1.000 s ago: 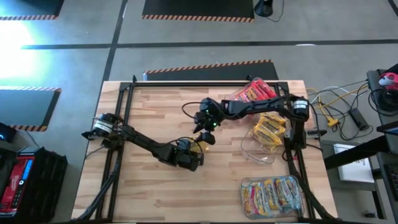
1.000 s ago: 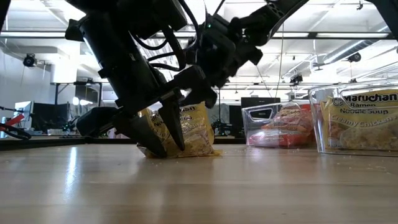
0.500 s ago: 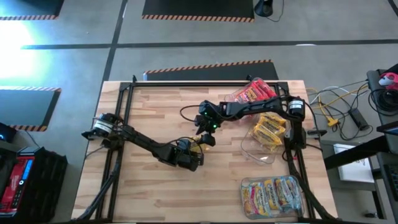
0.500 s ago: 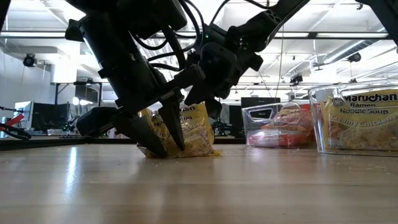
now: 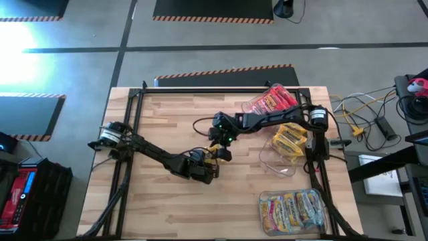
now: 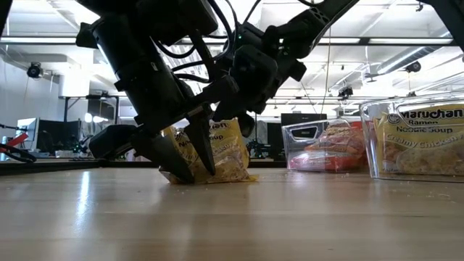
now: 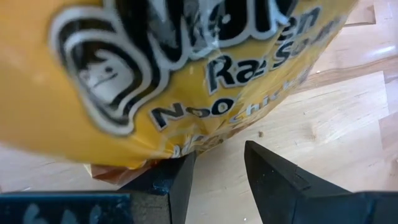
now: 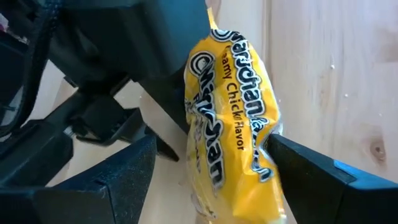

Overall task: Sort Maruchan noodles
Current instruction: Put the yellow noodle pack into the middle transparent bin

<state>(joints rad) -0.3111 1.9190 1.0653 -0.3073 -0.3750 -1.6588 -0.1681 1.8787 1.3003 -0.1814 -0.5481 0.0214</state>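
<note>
One yellow Maruchan noodles packet point(image 8: 230, 118) stands on edge at mid-table, its lower edge on the wood point(image 6: 217, 177). My left gripper point(image 7: 217, 180) points steeply down just in front of it. It is open, and bare wood shows between its fingers. My right gripper point(image 8: 211, 180) comes in from the far right, slanting down and wide open. One of its fingers stands on each side of the packet; I cannot tell whether either touches it. More Maruchan noodles lie in the clear tubs at the right. My left gripper has nothing between its fingers. The yellow packet's lower seam point(image 7: 118, 173) leans on the outer side of one finger point(image 7: 177, 183). The fingers come from above and from the table's left, pointing down. The packet stands upright with its bottom edge on the table.
Three clear tubs stand along the right side: one with red packets point(image 5: 271, 100) at the far right, one with yellow packets point(image 5: 289, 140) in the middle, one with mixed packets point(image 5: 294, 209) near the front. A black frame point(image 5: 134, 100) borders the table.
My right gripper has come down and toward the table's near edge, so its open fingers now stand around the yellow packet. The packet has stayed where it was.
</note>
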